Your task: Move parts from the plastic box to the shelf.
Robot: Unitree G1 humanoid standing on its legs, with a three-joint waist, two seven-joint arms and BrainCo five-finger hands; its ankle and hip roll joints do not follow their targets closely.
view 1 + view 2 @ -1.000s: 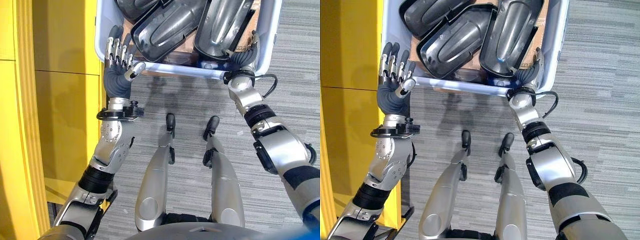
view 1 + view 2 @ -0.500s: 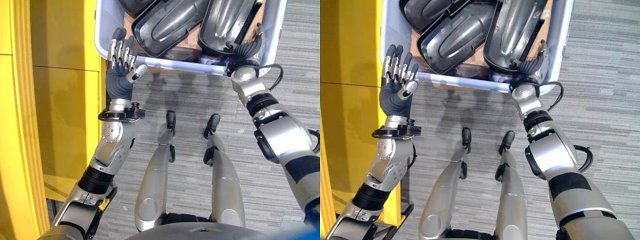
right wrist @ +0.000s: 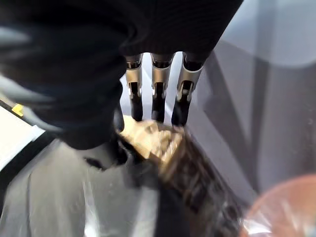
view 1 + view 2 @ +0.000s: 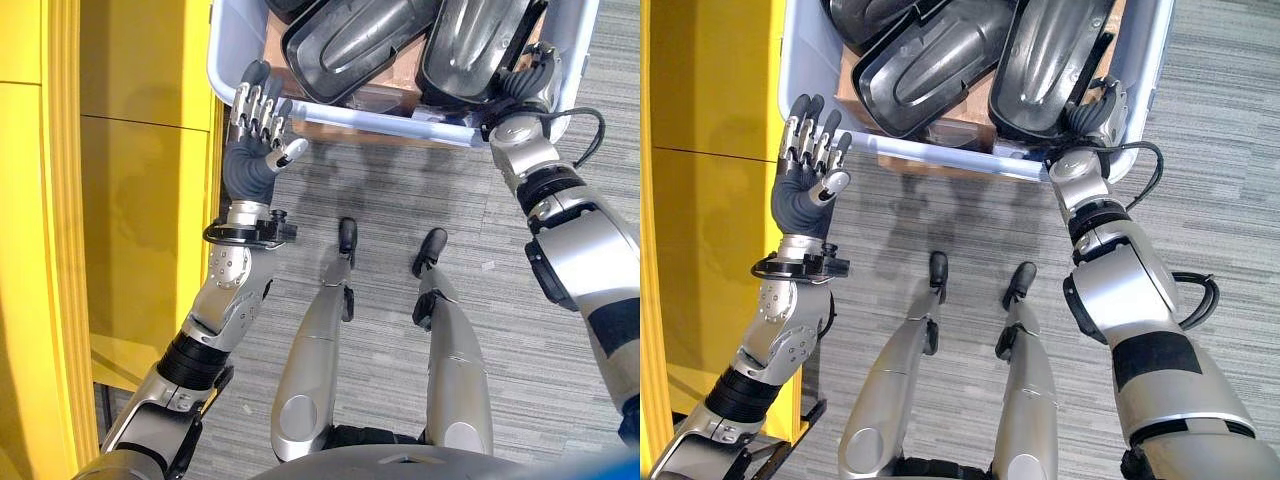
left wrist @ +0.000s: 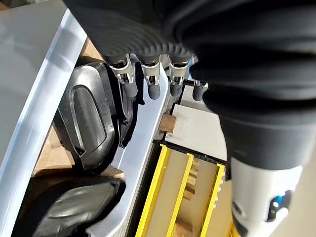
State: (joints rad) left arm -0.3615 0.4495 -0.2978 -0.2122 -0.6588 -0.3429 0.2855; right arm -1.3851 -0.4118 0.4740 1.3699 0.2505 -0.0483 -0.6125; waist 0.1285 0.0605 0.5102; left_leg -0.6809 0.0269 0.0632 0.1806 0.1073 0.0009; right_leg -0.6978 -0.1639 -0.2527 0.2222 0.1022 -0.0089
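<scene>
Right hand (image 4: 1095, 108) seemingly inside plastic box (image 4: 1145, 90)

No legible text, labels, numbers or signs appear on the plastic box (image 4: 232, 72), its dark parts (image 4: 352, 42) or the yellow shelf (image 4: 120, 200).

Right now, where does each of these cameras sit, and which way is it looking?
Left eye view: on the head, looking down at the plastic box of dark parts, left hand raised.
Right eye view: beside it, same scene, right hand inside the box.
Left wrist view: along straight fingers toward the box.
Right wrist view: along fingers over a part.
</scene>
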